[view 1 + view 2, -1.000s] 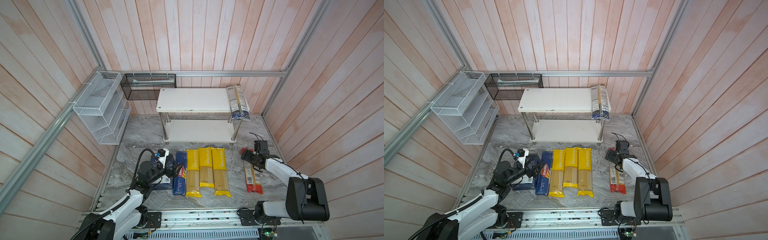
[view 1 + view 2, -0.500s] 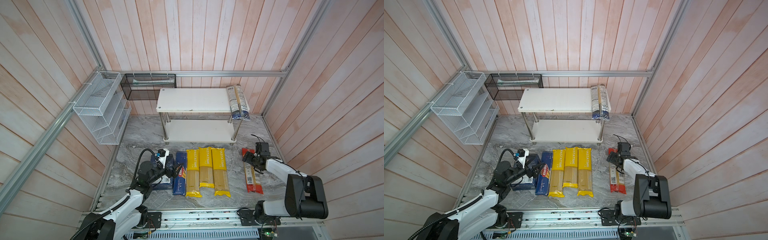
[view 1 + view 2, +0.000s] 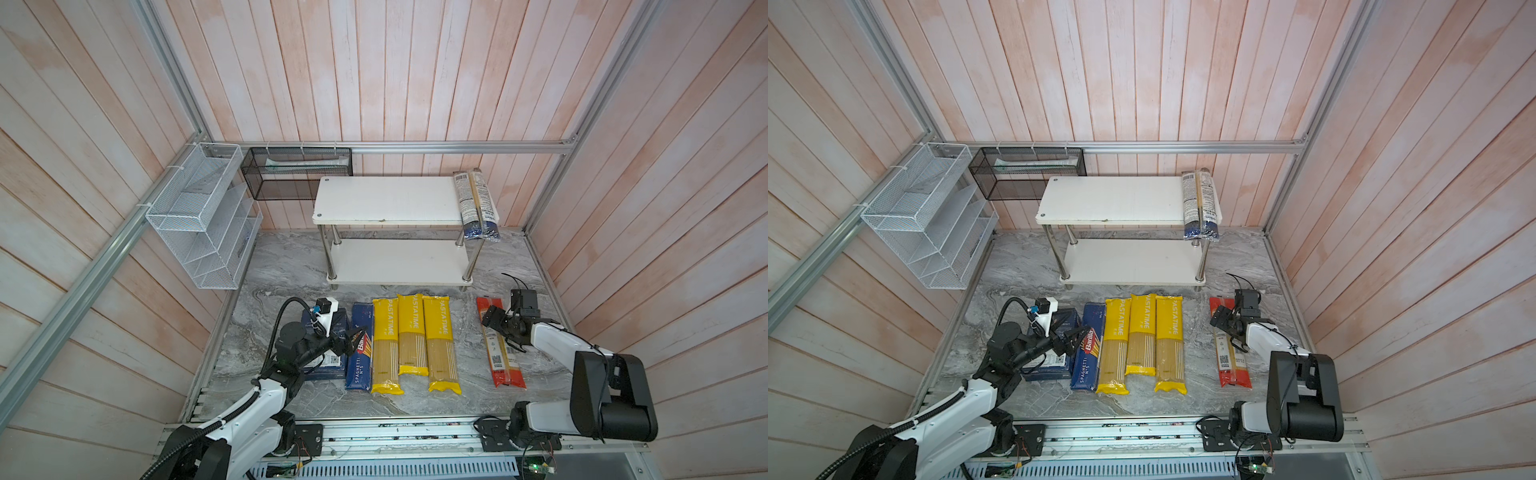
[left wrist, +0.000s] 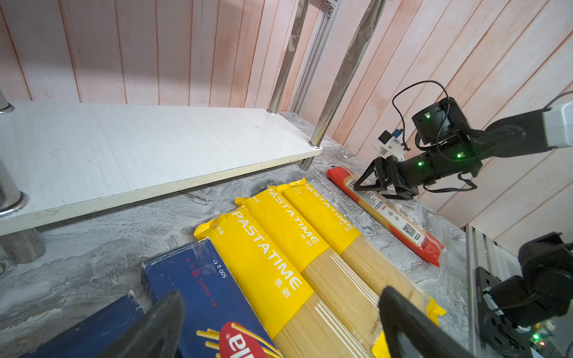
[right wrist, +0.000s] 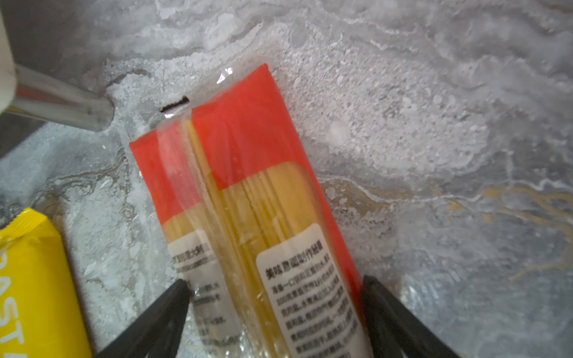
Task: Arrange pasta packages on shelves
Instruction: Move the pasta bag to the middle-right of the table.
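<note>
Before the white rack (image 3: 386, 199): three yellow PASTATIME bags (image 3: 384, 345) (image 3: 412, 332) (image 3: 440, 345), two dark-blue boxes (image 3: 360, 353) (image 3: 330, 372), one red-ended bag (image 3: 500, 361) — right wrist view alone shows right gripper (image 5: 274, 282) wide astride it.

The scene is lit brightly and evenly, seemingly from above; soft shadows are cast beneath the shelves (image 3: 386, 199). Wall planks (image 3: 374, 62) are bowed at the edges of both top views. Glare is seen on the red-ended bag (image 5: 242, 139); the fingers (image 5: 148, 325) beside it are blurred.

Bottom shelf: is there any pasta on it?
No, the bottom shelf is bare; the only pack on the rack, a dark-blue-ended bag, lies on the top shelf.
</note>
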You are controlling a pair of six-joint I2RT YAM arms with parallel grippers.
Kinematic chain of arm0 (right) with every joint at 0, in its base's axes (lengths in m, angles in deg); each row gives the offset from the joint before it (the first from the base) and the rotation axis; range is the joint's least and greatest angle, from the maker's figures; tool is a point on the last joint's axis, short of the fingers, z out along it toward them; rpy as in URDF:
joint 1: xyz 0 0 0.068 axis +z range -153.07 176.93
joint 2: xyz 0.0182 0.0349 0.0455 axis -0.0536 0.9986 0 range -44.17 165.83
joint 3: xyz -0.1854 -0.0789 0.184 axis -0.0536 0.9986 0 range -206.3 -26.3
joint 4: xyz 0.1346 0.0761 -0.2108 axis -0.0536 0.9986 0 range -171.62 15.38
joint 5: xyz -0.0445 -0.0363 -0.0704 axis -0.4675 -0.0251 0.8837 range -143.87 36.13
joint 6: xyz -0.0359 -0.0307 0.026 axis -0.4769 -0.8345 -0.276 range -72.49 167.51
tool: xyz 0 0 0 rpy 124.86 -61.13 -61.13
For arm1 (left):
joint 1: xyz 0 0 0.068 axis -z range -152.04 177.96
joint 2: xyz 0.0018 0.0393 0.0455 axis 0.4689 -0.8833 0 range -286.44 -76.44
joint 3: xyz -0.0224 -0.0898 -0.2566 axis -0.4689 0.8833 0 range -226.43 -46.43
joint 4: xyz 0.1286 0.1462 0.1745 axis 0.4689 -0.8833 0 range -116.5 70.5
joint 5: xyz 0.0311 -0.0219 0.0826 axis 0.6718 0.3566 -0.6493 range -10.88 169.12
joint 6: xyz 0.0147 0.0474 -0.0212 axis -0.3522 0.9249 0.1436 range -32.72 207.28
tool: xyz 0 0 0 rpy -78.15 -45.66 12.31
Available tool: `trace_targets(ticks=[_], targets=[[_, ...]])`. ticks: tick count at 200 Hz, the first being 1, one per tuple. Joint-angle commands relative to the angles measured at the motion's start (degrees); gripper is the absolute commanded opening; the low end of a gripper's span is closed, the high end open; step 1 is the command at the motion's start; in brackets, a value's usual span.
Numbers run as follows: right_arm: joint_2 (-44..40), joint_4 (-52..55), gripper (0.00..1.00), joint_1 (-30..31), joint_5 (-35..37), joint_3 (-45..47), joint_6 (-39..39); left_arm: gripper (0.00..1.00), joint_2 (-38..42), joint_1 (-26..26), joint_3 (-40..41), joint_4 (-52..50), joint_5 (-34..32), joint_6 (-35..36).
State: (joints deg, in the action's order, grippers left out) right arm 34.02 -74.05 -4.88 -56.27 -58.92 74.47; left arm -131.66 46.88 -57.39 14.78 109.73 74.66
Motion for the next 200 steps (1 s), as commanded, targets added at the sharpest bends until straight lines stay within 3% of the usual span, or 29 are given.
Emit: trace_targets(ticks=[1, 41, 96, 126, 159, 169, 200], targets=[[-0.8, 1.7, 0.87, 1.9, -3.4, 3.2, 3.5, 1.0, -0.3, 0.2, 0.1, 0.5, -0.1, 1.2], [-3.0, 3.5, 0.87, 6.6, -1.7, 3.6, 5.7, 1.0, -0.1, 0.2, 0.3, 0.8, -0.1, 1.1], [-8.2, 10.5, 0.87, 8.1, 1.7, -1.1, 3.5, 1.0, 0.1, 0.2, 0.3, 0.6, -0.2, 1.3], [-10.7, 15.1, 0.88, 14.0, 5.9, -4.7, 1.1, 1.0, 0.4, 0.2, 0.5, 0.6, -0.7, 1.4], [-9.9, 17.5, 0.9, 17.0, 9.7, -5.9, 0.6, 1.0, 0.2, 0.2, 0.5, 0.7, -0.7, 1.5], [-9.1, 17.3, 0.98, 17.2, 10.5, -5.8, 0.2, 1.0, 0.2, 0.2, 0.5, 0.8, -0.7, 1.5], [-5.3, 17.8, 0.98, 19.1, 12.6, -6.8, -0.1, 1.0, -0.1, 0.2, 0.5, 0.8, -0.7, 1.5]])
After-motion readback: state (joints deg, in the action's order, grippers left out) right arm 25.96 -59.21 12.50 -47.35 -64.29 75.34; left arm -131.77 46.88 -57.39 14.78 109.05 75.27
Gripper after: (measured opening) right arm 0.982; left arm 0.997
